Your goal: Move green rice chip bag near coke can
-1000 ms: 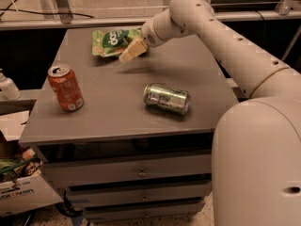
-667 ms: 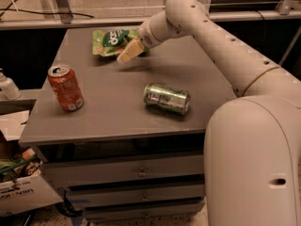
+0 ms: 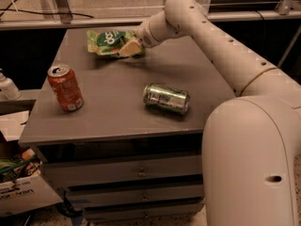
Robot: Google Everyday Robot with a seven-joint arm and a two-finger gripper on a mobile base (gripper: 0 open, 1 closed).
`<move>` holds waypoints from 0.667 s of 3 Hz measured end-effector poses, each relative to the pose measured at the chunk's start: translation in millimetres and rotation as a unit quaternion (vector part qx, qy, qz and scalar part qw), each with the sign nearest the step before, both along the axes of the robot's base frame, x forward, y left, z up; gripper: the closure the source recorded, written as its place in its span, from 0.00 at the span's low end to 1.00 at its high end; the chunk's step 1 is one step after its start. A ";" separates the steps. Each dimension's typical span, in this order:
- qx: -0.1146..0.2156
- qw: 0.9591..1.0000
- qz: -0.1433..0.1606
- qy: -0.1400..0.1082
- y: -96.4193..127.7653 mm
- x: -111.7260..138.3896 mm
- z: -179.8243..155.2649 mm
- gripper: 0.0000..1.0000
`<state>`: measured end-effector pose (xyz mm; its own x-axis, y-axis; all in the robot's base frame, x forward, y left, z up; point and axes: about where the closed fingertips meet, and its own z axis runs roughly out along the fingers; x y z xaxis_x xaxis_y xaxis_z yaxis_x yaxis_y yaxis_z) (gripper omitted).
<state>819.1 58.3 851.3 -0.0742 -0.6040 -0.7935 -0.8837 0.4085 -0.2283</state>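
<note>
The green rice chip bag (image 3: pixel 109 41) lies at the far left of the grey cabinet top (image 3: pixel 117 107), light green with a dark green oval logo. My gripper (image 3: pixel 129 47) reaches in from the right and rests on the bag's right edge, its pale fingers over the bag. The coke can (image 3: pixel 65 87) stands upright near the front left of the top, well apart from the bag and the gripper.
A silver-green can (image 3: pixel 166 98) lies on its side in the middle right of the top. Drawers sit below the top. A white bottle (image 3: pixel 6 86) stands off to the left, and a cardboard box (image 3: pixel 21 187) sits on the floor at lower left.
The arm has shifted slightly, with the gripper staying at the bag's right edge. The bag has shifted slightly left, and both cans have not visibly moved.
</note>
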 end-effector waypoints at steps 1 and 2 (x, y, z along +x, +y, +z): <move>0.004 1.000 0.002 -0.004 -1.3 -3.0 2.3 0.62; 0.013 1.000 0.005 -0.010 -3.5 -12.2 10.2 0.84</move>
